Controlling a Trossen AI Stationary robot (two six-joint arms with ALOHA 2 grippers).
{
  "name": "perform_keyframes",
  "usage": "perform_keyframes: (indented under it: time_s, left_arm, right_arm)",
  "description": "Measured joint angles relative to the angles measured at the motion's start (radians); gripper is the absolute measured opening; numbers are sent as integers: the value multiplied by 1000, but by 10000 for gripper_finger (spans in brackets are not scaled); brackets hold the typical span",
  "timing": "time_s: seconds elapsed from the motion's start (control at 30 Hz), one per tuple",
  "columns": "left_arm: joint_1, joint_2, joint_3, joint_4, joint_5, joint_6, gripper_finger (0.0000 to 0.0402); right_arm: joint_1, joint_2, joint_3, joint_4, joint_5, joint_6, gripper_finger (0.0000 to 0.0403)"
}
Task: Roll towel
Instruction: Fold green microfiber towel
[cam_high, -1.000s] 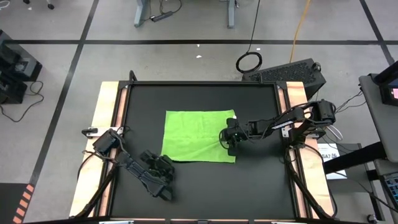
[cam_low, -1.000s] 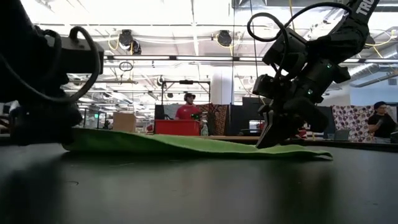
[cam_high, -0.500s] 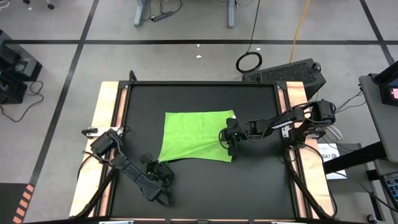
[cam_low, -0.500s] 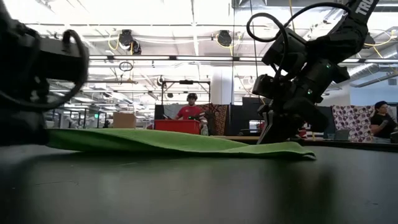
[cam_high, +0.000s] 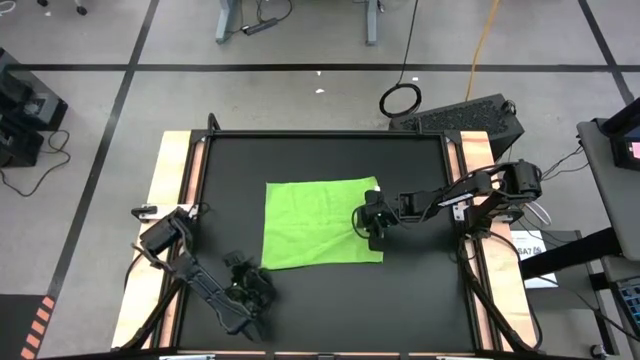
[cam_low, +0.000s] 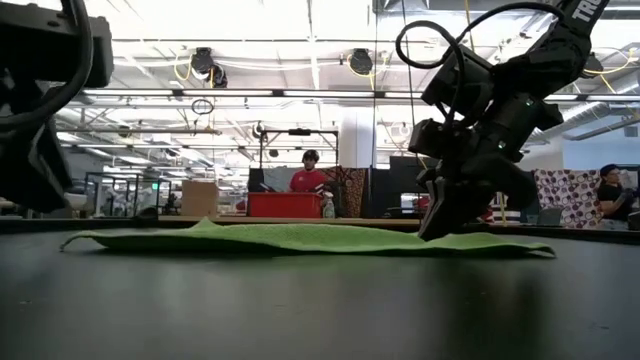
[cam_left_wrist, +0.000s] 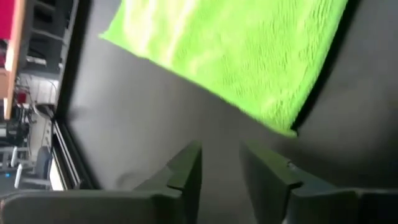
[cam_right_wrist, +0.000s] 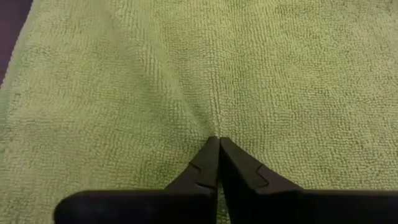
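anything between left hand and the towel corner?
Nothing: the left wrist view shows only bare black mat between the open left hand and the towel.

Plain lime-green towel (cam_high: 320, 222) on black table (cam_high: 420, 290).

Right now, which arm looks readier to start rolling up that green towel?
Probably the right. The right gripper sits at the towel's right edge with its fingers pressed together on the cloth. The left gripper is open, off the towel, above the bare table beyond its near-left corner.
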Motion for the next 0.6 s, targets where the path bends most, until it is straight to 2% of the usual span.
perform_keyframes:
  time_s: [0.1, 0.23, 0.43, 0.6]
  left_arm:
    - [18, 0, 0, 1, -74, -3, 149]
    - [52, 0, 0, 8, -140, 22, 165]
    - [118, 0, -26, 84, -193, 146, 166]
    - [172, 0, -63, 183, -242, 258, 167]
  right_arm:
    - [2, -3, 0, -1, -1, -7, 29]
    - [3, -52, -4, -38, -13, -8, 73]
    - [8, -211, -10, -194, -17, -8, 152]
    - [52, -341, -9, -278, -47, -5, 194]
